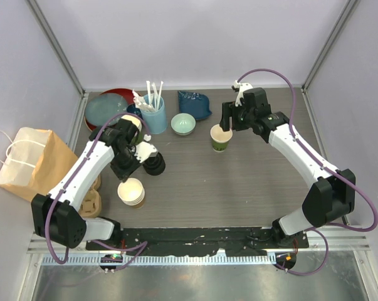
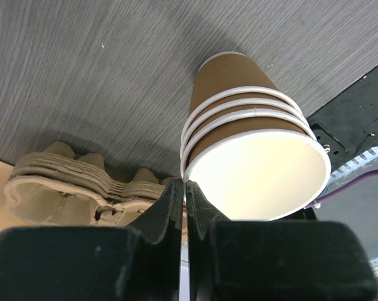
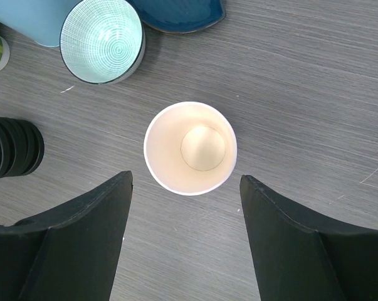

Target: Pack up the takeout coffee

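So the green cup (image 3: 190,147) sits lidless in the middle of the worktop (image 1: 239,188), with the right tool (image 3: 185,180) open just above it. The left tool (image 2: 183,188) is clamped on the rim of the brown stack (image 2: 251,125). Next up, I'd guess: peel one cup off without dragging the others.
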Robot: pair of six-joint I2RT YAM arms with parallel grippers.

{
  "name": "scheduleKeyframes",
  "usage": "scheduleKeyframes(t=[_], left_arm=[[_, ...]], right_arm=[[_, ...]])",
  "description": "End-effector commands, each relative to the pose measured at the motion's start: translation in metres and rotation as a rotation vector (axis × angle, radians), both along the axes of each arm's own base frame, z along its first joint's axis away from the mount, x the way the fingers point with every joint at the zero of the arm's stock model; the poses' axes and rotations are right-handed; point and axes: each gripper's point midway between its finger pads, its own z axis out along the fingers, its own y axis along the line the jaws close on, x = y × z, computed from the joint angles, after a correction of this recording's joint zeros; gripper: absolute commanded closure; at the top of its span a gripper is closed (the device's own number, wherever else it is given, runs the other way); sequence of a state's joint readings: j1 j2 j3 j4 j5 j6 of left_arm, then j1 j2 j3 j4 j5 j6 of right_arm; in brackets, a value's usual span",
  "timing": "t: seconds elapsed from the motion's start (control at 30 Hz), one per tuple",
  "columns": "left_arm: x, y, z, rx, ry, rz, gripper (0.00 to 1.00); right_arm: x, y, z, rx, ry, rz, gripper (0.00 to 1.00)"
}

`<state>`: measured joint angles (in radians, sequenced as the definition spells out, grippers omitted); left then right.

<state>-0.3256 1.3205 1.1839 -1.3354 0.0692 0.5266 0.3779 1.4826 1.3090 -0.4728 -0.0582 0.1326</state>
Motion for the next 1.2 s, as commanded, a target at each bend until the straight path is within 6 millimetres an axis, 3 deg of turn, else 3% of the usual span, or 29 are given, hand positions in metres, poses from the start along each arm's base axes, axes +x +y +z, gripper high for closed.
scheduleKeyframes(t=[0.0,0.17,0.3,0.5,0.7,0.87,1.0,1.17], left_arm=[[-0.001,-0.002,0.001,-0.020,-0.006,0.011,0.95],[0.004,-0.002,0.001,-0.021,-0.031,0.026,1.00],[0.036,0.010,0.007,-0.002,-0.163,0.125,1.00],[0.062,0.019,0.021,-0.070,-0.217,0.213,1.00],[0.072,0.014,0.022,-0.102,-0.212,0.213,1.00],[0.077,0.015,0.011,-0.094,-0.156,0.213,1.00],[0.083,0.018,0.004,-0.078,-0.139,0.217,0.80],[0.087,0.014,0.006,-0.096,-0.150,0.214,0.75]], right_arm=[[-0.003,0.002,0.019,0.016,-0.055,0.020,0.25],[-0.003,0.002,0.018,0.014,-0.052,0.022,0.25],[-0.004,0.002,0.016,0.015,-0.049,0.024,0.25],[-0.005,0.001,0.013,0.009,-0.046,0.022,0.25],[-0.005,0.002,0.010,0.012,-0.038,0.024,0.25],[-0.006,0.002,0.009,0.010,-0.034,0.027,0.25],[-0.008,0.002,0.007,0.012,-0.028,0.032,0.25],[-0.008,0.004,0.007,0.016,-0.029,0.041,0.25]])
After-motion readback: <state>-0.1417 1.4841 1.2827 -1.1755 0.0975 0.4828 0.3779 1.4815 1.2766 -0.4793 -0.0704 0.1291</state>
